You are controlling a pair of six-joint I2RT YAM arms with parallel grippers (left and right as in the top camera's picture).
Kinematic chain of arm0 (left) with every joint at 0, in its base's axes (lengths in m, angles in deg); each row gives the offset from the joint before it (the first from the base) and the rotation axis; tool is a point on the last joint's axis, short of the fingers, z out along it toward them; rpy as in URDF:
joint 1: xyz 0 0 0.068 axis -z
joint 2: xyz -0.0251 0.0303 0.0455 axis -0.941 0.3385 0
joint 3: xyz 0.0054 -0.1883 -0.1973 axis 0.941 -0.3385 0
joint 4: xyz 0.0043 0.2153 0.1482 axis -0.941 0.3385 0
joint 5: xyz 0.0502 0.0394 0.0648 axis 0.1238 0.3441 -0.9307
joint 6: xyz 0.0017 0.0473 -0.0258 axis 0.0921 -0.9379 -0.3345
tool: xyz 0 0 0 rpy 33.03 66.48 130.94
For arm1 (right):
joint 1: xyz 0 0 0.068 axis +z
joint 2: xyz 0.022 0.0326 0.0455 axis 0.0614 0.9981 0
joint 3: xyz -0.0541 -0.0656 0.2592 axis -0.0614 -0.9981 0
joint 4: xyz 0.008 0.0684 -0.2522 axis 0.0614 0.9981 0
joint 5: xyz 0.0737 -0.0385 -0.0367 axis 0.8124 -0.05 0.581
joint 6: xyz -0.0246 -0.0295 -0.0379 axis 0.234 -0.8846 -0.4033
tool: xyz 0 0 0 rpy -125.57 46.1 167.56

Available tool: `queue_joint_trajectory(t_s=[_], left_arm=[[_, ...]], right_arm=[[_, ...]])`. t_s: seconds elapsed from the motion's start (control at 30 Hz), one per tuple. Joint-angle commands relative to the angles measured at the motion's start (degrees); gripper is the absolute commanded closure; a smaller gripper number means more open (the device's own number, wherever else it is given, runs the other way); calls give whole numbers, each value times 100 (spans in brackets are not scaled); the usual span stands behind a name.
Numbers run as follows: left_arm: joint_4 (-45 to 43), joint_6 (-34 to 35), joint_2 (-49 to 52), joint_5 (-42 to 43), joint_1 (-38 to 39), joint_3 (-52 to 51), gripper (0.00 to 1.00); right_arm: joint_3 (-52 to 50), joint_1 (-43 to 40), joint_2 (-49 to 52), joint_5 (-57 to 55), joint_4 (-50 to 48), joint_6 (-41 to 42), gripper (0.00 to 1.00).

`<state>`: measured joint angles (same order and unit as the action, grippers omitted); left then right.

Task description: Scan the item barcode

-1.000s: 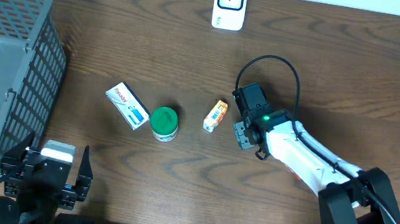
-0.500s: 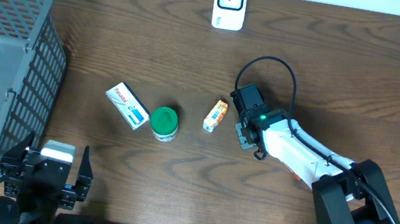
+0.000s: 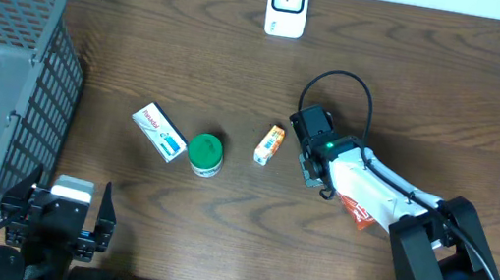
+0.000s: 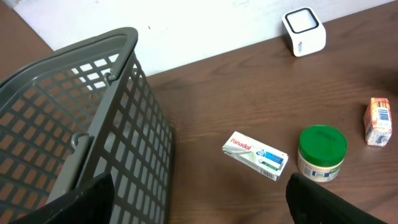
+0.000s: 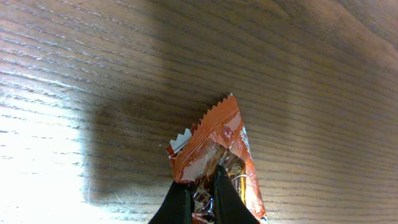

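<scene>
Pinching orange packet (image 5: 214, 146), right claw (image 5: 201, 188) fully closed; left claw (image 3: 64, 207) gaping, empty.

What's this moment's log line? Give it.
right end effector: shut on orange crinkled foil packet | left end effector: open | scan: pending

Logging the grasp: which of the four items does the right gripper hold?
The crinkly orange packet, pinched in the right gripper; the Panadol box, green-lidded jar and small orange carton lie untouched.

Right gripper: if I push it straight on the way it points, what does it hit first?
The right gripper is shut on the orange packet; past that, the table, probably close.
</scene>
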<state>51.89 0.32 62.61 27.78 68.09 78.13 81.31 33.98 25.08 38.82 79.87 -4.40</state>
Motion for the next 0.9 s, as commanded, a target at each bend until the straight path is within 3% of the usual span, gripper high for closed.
queue_joint_trajectory(t_s=[0.0, 0.17, 0.43, 0.67, 0.87], left_arm=[[4, 76, 24, -9, 17, -2, 14], [4, 76, 24, -9, 17, -2, 14], [4, 76, 24, -9, 17, -2, 14], [7, 76, 24, -9, 17, -2, 14], [4, 76, 24, -9, 17, -2, 14]], right_arm=[[-4, -90, 92, 442, -17, 127, 99], [334, -90, -66, 1998, 177, 125, 99], [1519, -509, -389, 5737, 780, 59, 99], [1161, -1388, -374, 7473, 879, -352, 99], [256, -2120, -374, 8636, -236, -455, 99]])
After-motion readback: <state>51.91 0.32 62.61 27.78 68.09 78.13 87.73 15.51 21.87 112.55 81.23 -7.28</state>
